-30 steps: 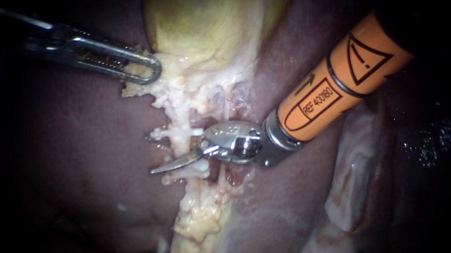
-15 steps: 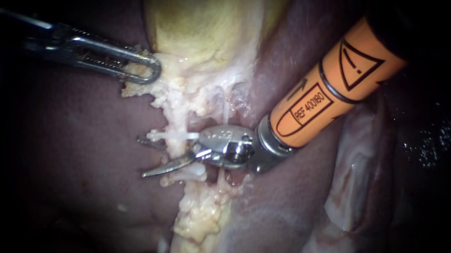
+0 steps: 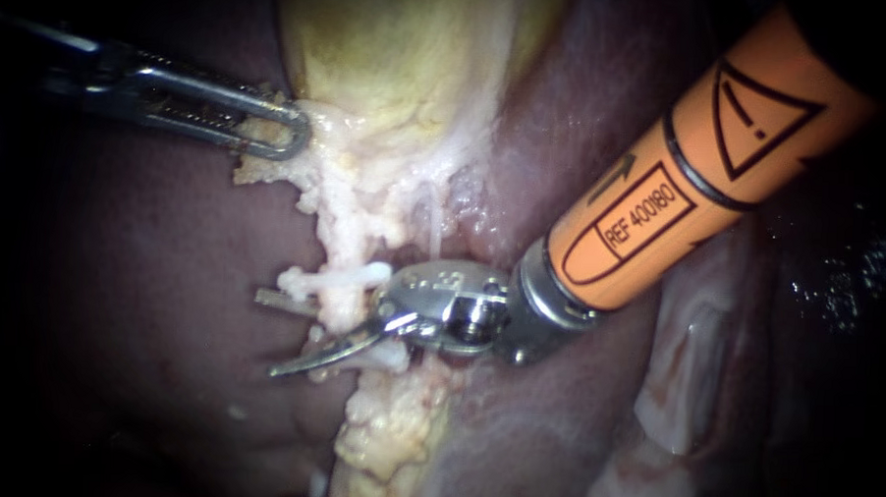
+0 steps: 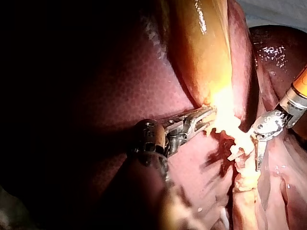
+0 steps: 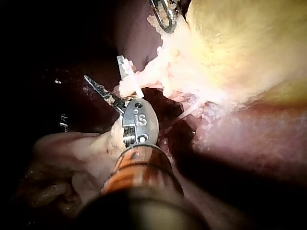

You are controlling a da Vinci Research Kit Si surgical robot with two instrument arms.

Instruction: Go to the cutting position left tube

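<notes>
At the narrow end of the gallbladder (image 3: pixel 391 40), where it lies on the dark liver (image 3: pixel 147 268), the left instrument (image 3: pixel 288 135) comes in from the left. Its jaws are clamped from both sides on the edge of the pale fatty tissue (image 3: pixel 269 169). The left wrist view shows the same hold, with the left instrument (image 4: pixel 204 116) gripping the bright tissue just below the gallbladder.

The left tube (image 3: pixel 338 309) runs down from that tissue, coated in fat. It carries 2 white clips (image 3: pixel 359 273), 1 above the other. A thin strand (image 3: pixel 432 219) hangs just to its right.

The right instrument (image 3: pixel 265 333), with its orange shaft coming from the upper right, ends in 2 slim blades. They are spread in a narrow V, astride the left tube between the 2 clips. 1 blade lies on each side, and the tube is not pinched.

In the right wrist view the right instrument (image 5: pixel 103 68) shows the same gap, with the tube crossing between the blades.
</notes>
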